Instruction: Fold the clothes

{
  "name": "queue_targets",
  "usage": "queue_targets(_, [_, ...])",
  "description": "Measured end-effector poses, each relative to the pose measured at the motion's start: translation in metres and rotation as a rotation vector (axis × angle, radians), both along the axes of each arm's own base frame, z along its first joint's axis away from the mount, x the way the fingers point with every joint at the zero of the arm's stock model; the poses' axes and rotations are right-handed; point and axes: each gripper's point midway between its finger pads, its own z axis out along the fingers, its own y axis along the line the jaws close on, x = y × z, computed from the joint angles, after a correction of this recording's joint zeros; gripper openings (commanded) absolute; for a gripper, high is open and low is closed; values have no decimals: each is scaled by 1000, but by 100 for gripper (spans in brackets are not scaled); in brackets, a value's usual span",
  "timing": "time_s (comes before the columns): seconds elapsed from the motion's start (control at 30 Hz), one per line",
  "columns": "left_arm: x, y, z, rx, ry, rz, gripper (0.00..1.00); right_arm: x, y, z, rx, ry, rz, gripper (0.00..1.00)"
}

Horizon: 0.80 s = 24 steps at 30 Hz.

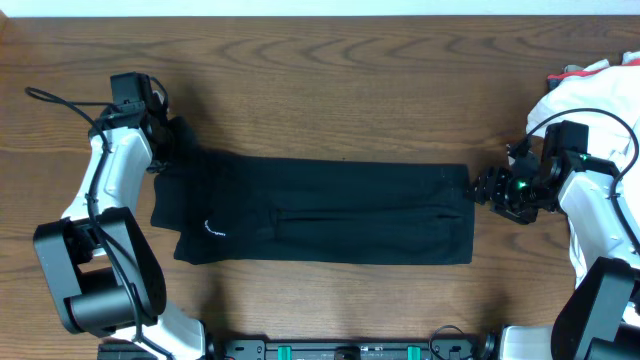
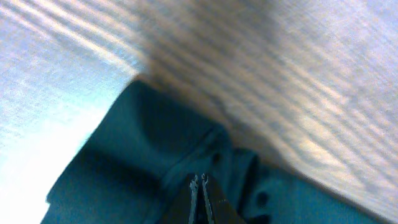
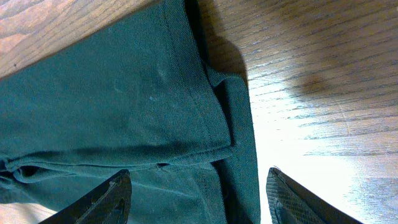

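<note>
"Brown wood-grain table [image 1: 350,80]. The black shirt [image 1: 330,210] lies across the middle of the overhead frame as one long flat band, running left to right."

"Any writing on it?"

"A small white logo [image 1: 214,229] near the lower left end of the band. It has lettering, but it's too small for me to read."

"How much room is there around it?"

"Bare wood runs all along the upper part of the frame. Below the shirt's lower edge there's only a narrow strip of wood before the arm bases [image 1: 120,300] at the bottom. A heap of white cloth [image 1: 600,100] sits at the right edge, apart from the shirt."

"The left arm?"

"It comes up the left side of the frame and bends inward. The left gripper [image 1: 172,142] sits on the shirt's upper left corner. In its wrist view the fingertips [image 2: 194,186] are pressed together with dark cloth bunched up against them, so it's clenched on the shirt."

"And the right?"

"The right gripper [image 1: 484,190] is low at the shirt's right end, pointing left toward it. In its wrist view the fingers [image 3: 109,199] stand wide apart, released. One is over the cloth and the other over bare wood, with the stitched hem [image 3: 217,124] lying flat between them."
</note>
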Motion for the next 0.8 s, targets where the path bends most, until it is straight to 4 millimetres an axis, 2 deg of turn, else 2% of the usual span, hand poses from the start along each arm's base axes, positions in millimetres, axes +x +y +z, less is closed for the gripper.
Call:
queue_targets(0.07, [-2, 1, -1, 10, 9, -5, 8, 0, 0, 0, 0, 0, 0, 68])
queue_targets(0.13, [-3, 2, -1, 18, 15, -14, 25, 0, 0, 0, 0, -2, 0, 69])
queue_targets(0.23, [-13, 1, -5, 19, 58, -11, 41, 2, -1, 0, -3, -7, 0, 69])
queue_targets(0.37, [-25, -1, -8, 10, 107, -12, 48, 2, -6, -2, -32, -4, -5, 71])
queue_targets(0.53, [-34, -2, -4, 14, 129, -38, 55, -1, -18, -4, -60, 10, -36, 80])
queue_targets(0.63, [-35, -3, 15, 28, 89, -54, 59, -4, -25, -5, -70, 21, -55, 83])
queue_targets(0.8, [-46, -5, 67, 57, -21, -63, 72, -4, -26, -5, -78, 20, -49, 86])
